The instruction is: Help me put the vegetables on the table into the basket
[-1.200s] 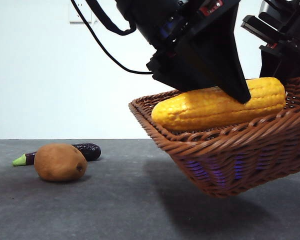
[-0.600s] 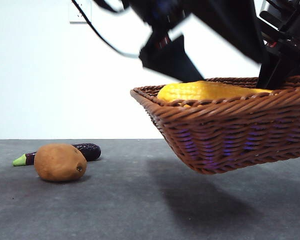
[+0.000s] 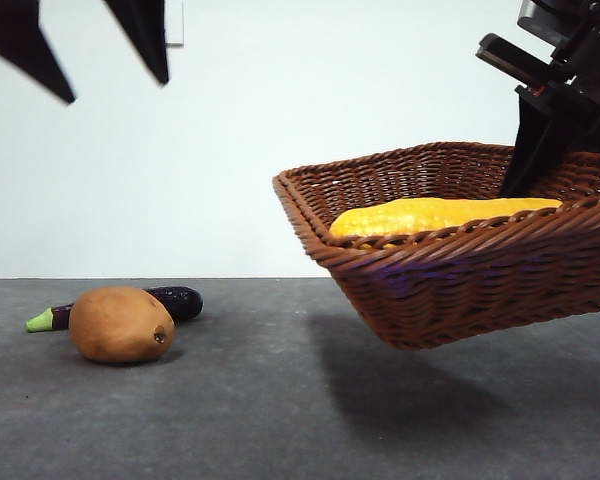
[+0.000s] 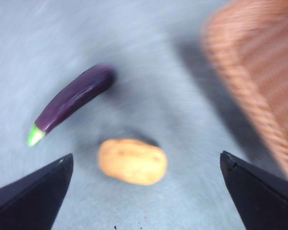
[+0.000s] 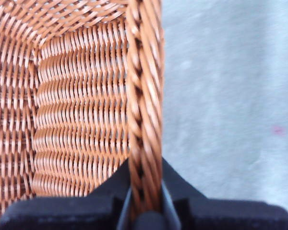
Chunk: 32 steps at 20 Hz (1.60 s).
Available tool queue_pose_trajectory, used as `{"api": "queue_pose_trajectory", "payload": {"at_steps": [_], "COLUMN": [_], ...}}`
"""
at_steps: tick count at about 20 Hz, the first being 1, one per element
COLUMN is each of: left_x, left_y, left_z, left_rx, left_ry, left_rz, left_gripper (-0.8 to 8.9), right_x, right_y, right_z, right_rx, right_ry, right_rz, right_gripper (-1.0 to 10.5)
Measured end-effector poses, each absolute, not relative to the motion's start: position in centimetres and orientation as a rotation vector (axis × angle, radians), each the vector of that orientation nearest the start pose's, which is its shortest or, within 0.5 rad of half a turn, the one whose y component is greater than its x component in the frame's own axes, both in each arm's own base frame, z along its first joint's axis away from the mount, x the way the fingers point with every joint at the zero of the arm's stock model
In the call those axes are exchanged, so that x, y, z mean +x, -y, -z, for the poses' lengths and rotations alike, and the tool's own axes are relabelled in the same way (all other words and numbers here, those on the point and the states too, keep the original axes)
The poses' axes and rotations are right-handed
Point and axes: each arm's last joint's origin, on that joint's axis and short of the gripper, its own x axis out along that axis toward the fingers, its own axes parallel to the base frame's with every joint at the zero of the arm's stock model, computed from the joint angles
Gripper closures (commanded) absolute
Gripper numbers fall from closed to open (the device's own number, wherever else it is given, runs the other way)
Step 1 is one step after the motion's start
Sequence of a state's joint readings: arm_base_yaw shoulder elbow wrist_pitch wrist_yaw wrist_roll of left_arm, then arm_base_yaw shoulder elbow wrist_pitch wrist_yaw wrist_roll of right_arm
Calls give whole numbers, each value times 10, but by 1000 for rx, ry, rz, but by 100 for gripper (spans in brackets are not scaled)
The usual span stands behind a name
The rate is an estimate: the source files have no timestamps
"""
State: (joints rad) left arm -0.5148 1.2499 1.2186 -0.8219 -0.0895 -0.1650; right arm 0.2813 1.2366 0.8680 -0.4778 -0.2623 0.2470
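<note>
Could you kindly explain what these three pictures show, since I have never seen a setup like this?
This is a robot with two arms at a table, each ending in a gripper of two black jaws. One picture is taken from a low camera looking level across the table; the other two come from cameras on the arms' wrists. The right gripper is clamped on the braided rim of a wicker basket and holds it above the table. A yellow corn cob lies inside. The left gripper is open and hangs above a brown potato and a purple eggplant, both lying on the table. Its picture is blurred.
</note>
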Motion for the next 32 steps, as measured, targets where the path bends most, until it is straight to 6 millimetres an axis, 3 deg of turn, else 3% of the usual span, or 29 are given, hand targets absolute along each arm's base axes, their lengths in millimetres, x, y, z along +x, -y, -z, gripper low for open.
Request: {"api": "queue_pose_trajectory", "payload": {"at_steps": [5,11,25,26,31,32], "left_x": [264,291,312,313,313,313], "left_y": [122,129,133,133,134,135], "left_z": [-281,-228,-192,-189,-186,-186], "left_rx": [-30,-152,-247,-246,-261,-264], "left_ry": [-1079,-1263,-1307,-1315,-1333,-1335], "left_rz": [193,22,-81,-86,-66,-62], "left_gripper": [220,220,221,252,827,821], "right_x": [235,234,235,235,235,235], "right_y": [-76,-75,-76,-76,-76,-76], "right_z": [-249,-248,-248,-248,-249,-249], "right_rx": [178,113,73,73,73,73], "right_ry": [-905,-905,-886,-887,-877,-878], "right_rz": [-420,-449,-470,-470,-471,-471], "right_gripper": [958,958,958,958,958,958]}}
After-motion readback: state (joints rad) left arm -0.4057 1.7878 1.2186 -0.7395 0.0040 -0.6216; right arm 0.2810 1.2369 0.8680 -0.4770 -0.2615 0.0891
